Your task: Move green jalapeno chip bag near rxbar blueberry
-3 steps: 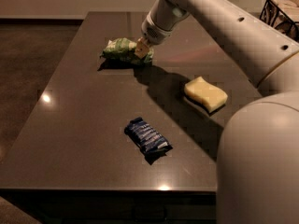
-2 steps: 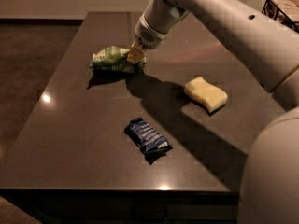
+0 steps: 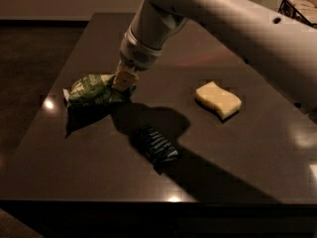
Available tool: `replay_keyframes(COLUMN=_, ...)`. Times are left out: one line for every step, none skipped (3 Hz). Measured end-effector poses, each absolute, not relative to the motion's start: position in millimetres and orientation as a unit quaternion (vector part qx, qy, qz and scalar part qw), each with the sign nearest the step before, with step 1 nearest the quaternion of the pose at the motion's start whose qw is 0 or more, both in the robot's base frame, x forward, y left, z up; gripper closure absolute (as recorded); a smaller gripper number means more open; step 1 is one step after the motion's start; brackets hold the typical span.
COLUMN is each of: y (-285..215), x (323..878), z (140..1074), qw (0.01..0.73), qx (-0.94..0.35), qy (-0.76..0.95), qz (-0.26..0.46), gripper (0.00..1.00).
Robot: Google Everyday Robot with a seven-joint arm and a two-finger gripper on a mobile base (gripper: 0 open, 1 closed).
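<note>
The green jalapeno chip bag (image 3: pixel 94 89) is a crinkly light-green bag held just above the dark table, left of centre, with its shadow below it. My gripper (image 3: pixel 123 82) is shut on the bag's right end, reaching down from the white arm at the upper right. The rxbar blueberry (image 3: pixel 156 144) is a dark-blue wrapped bar lying flat on the table, in the arm's shadow, a short way to the lower right of the bag.
A pale yellow wavy sponge (image 3: pixel 218 99) lies on the table's right side. The dark table (image 3: pixel 74 167) has its front edge near the bottom and its left edge close to the bag. A dark wire-frame object (image 3: pixel 300 10) stands at the top right.
My gripper has carried the chip bag from the far middle of the table toward the front left, closer to the blue bar. The bar and sponge have not moved.
</note>
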State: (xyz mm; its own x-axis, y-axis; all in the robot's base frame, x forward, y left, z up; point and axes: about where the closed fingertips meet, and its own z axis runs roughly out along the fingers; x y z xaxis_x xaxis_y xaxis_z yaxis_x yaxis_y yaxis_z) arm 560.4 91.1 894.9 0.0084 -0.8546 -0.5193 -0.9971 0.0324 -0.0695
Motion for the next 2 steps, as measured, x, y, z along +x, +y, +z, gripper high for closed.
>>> replay_keyframes(y=89, x=535, z=898, qw=0.209, qx=-0.697, qy=0.666, qz=0.163, gripper=1.00)
replay_keyframes(y=73, x=529, z=903, qw=0.212, qx=-0.702, qy=0.663, qz=0.151, gripper=0.82)
